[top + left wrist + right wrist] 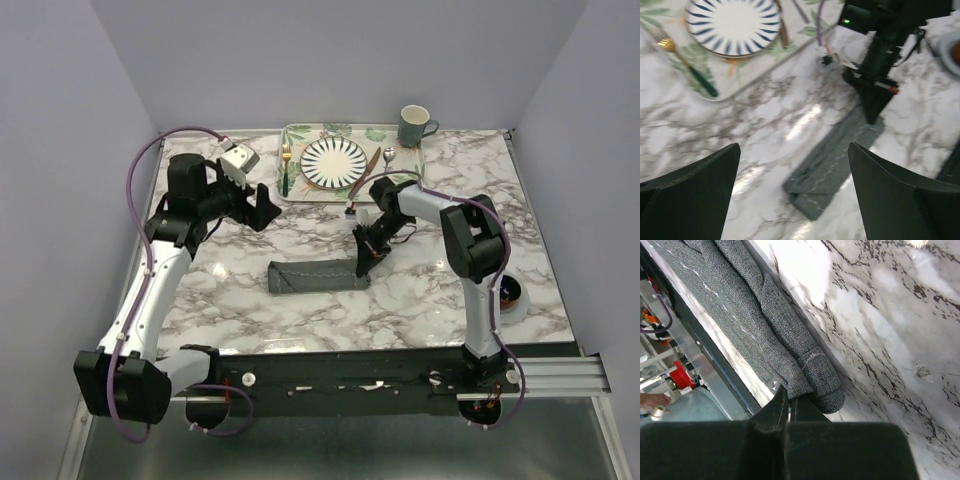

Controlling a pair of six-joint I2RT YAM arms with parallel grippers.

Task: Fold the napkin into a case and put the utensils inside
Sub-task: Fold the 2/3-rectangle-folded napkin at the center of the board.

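The napkin [318, 276] lies on the marble table as a long narrow dark grey case; it also shows in the left wrist view [835, 165] and the right wrist view [765, 315]. My right gripper [362, 262] is down at its right end, jaws shut [790, 395] with the tips pinching the cloth's end fold. My left gripper [262, 210] is open and empty [794, 147], raised above the table to the upper left of the case. The gold fork [286, 165] with green handle, the brownish knife [362, 180] and the silver spoon [387, 157] lie on the tray.
A leaf-patterned tray [300, 190] at the back holds a striped plate [334, 162]. A grey-green mug [413, 125] stands at its right. A small bowl [508, 293] sits near the right arm's base. Walls close in on three sides.
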